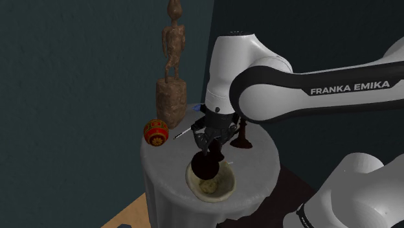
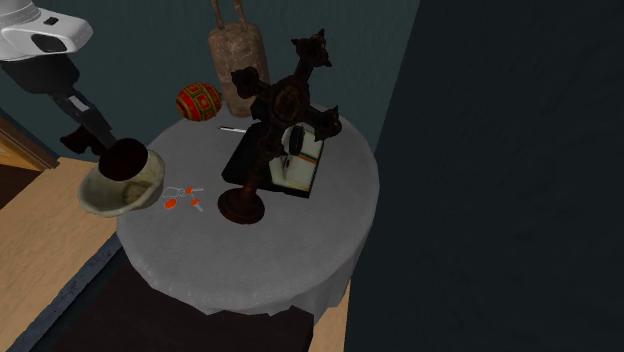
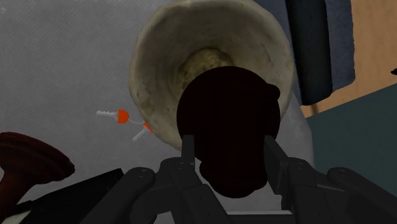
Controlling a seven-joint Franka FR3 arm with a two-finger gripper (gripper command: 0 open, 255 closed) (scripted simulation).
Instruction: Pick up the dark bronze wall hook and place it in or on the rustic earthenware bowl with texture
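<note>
Jaws closed on the dark wall hook, one black finger pressed against each side of its rounded body. The hook hangs just above the mouth of the pale, rough-surfaced bowl; whether it touches the bowl cannot be told. The bowl stands at the very edge of the round grey table. Beside the bowl, further in from the edge, lies a small bunch of keys with orange heads. Near the table's centre rises a dark ornate stand with branching arms, its round foot next to a flat dark box. At the far edge from the bowl sit a red patterned ball and a tall carved wooden figure, close together.
</note>
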